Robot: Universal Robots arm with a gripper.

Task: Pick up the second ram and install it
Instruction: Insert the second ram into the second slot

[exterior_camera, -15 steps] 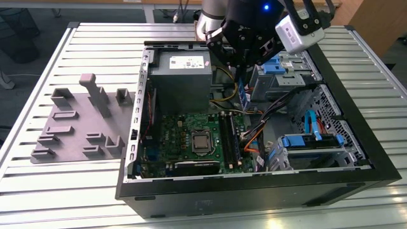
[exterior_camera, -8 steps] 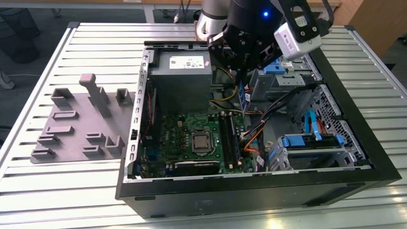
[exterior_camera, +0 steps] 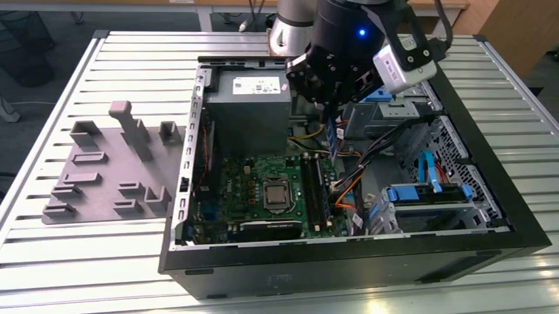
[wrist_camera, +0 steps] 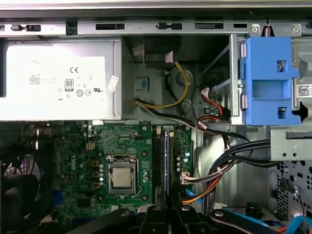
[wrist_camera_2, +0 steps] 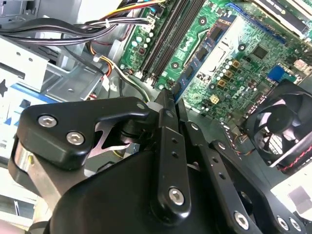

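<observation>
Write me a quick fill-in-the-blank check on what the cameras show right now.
1. The gripper has its fingers ____ on the second ram.
2. The second ram's board is coloured ____.
3. The grey fixture tray lies on the slatted table, on the exterior view's ____ of the computer case.
4. The processor sits on the green ____.

Missing words: shut; blue; left; motherboard

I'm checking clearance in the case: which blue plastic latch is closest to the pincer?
The upper blue latch in the exterior view, right beside the pincer; the other blue latch sits far down the drive cage.
</observation>
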